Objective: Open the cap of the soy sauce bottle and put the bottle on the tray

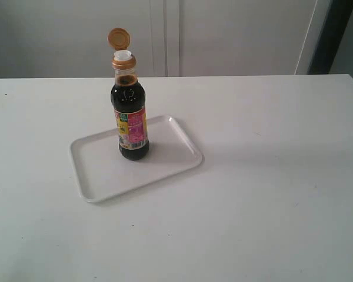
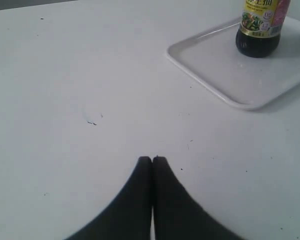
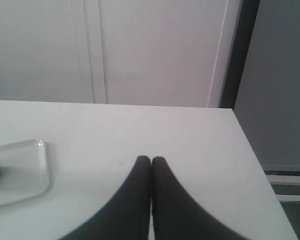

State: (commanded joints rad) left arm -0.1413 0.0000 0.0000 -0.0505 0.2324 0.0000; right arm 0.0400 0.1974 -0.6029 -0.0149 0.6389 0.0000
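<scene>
1. We see the soy sauce bottle [image 1: 131, 117] standing upright at about the middle of the tray [image 1: 97, 173], with its pink and yellow label turned toward the exterior camera.
2. The cap [image 1: 119, 39] is flipped open. Its round amber lid stands up from the hinge, leaning to the left, and the white spout is uncovered on top of the neck.
3. The tray lies flat on the white counter [image 1: 270, 188], left of centre in the exterior view and slightly askew to the counter's far edge.
4. Our left hand [image 2: 152, 159] has its two dark fingers pressed together at the tips and holds nothing. It hangs over bare counter, well apart from the tray.
5. Our right hand [image 3: 151, 159] is also pressed together and empty. It is over the counter on the tray's right, well apart from it.
</scene>
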